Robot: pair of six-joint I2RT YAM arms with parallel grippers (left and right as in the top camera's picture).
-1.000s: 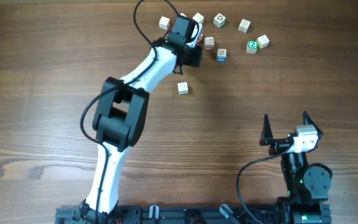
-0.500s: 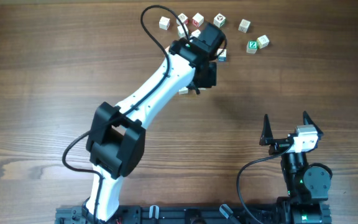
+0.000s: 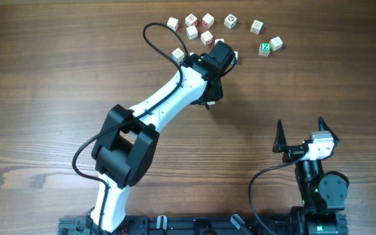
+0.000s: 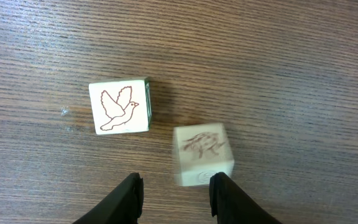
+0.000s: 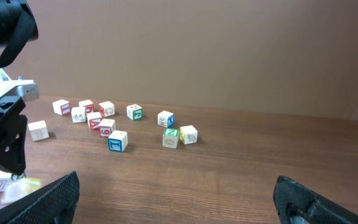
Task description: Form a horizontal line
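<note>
In the left wrist view my left gripper (image 4: 176, 190) stands open a little above the wood, with nothing between its fingers. A whitish cube with a brown sketch (image 4: 202, 154) is blurred and lies just beyond the right fingertip (image 4: 224, 190). To its left, a small gap away, sits a cube with a bird drawing (image 4: 119, 107). From overhead both cubes are hidden under the left gripper (image 3: 209, 96). No horizontal line of touching cubes shows in any view. My right gripper (image 3: 301, 136) hangs wide open and empty at the near right.
Several loose letter cubes lie scattered at the far side, among them a green-lettered one (image 3: 264, 47), a red-marked one (image 3: 206, 38) and a plain one (image 3: 178, 55). The left arm (image 3: 168, 98) slants across the middle of the wooden table (image 3: 318, 85).
The left arm swung from the far cluster toward the near side and came over the lone cube. Its jaws parted, and a cube now lies loose by the right fingertip. The right arm stayed still.
</note>
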